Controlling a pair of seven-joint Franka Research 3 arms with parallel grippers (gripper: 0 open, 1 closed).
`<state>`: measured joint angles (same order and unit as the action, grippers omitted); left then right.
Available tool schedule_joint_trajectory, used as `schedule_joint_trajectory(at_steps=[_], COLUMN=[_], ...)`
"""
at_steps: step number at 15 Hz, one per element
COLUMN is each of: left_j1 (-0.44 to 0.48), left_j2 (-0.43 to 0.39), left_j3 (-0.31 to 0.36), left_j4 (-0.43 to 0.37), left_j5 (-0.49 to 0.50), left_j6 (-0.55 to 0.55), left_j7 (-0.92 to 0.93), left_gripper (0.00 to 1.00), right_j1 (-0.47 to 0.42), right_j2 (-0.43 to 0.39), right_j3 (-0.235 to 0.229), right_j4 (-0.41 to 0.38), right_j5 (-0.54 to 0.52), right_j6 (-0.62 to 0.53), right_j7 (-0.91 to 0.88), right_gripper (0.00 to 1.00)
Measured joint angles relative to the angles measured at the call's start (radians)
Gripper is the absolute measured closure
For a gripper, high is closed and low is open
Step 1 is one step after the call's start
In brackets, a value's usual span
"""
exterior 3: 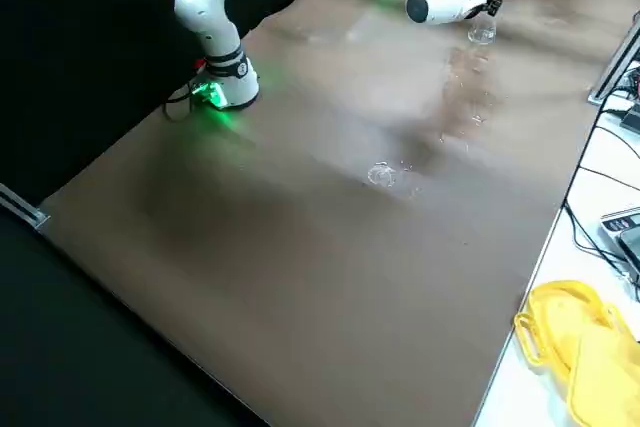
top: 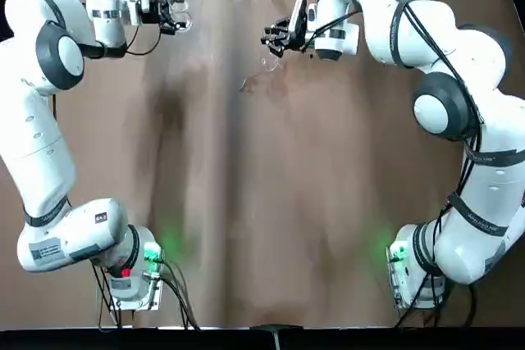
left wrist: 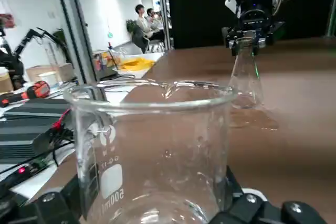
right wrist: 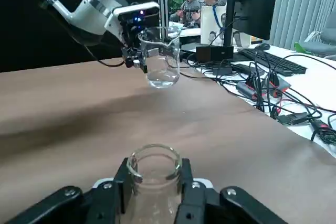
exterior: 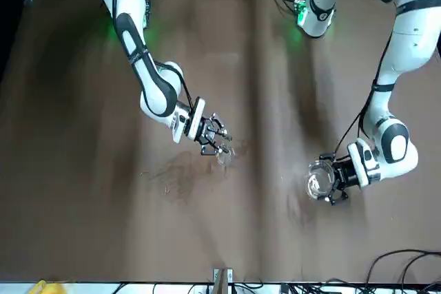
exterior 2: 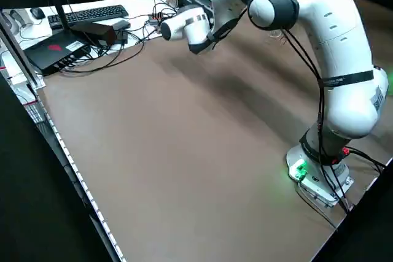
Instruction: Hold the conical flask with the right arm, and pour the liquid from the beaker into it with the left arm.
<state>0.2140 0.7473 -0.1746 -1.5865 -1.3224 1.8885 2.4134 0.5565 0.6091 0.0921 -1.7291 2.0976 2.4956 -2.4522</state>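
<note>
Claws [right wrist: 156, 179] grip the conical flask [right wrist: 155, 198] and beaker [left wrist: 152, 150].

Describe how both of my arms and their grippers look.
The left arm and right arm match: rounded white segments, dark grey joint caps, black straps and black cables along them; green light glows at each base. The left gripper and right gripper are black, two-fingered, with silvery screw heads. A camera bar sits above each gripper.

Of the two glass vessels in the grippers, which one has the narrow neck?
The conical flask in the right gripper; the beaker's mouth is wide.
</note>
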Motion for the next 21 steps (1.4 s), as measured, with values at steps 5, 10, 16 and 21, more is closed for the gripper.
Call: schedule_joint_trajectory(at_steps=[5,10,16,21], left_j1=[-0.101,-0.191,-0.283,-0.358], left_j2=[-0.064,-0.122,-0.189,-0.229], left_j3=[-0.001,0.001,0.002,0.003], left_j4=[-0.002,-0.022,-0.068,-0.074], left_j5=[0.089,0.142,0.219,0.317], left_j6=[0.051,0.089,0.168,0.220], left_j7=[-0.108,-0.206,-0.301,-0.457], left_gripper=[0.02,0.02,0.02,0.02], right_j1=[0.002,0.007,0.010,0.010], right_j2=[0.001,0.001,0.009,0.037], right_j3=[0.000,0.000,-0.001,-0.003], right_j4=[0.002,0.002,0.002,0.003], right_j5=[0.009,0.010,0.010,0.013], right_j6=[0.001,0.001,0.003,0.003], right_j7=[0.001,0.001,0.001,0.000], right_gripper=[0.61,0.61,0.61,0.61])
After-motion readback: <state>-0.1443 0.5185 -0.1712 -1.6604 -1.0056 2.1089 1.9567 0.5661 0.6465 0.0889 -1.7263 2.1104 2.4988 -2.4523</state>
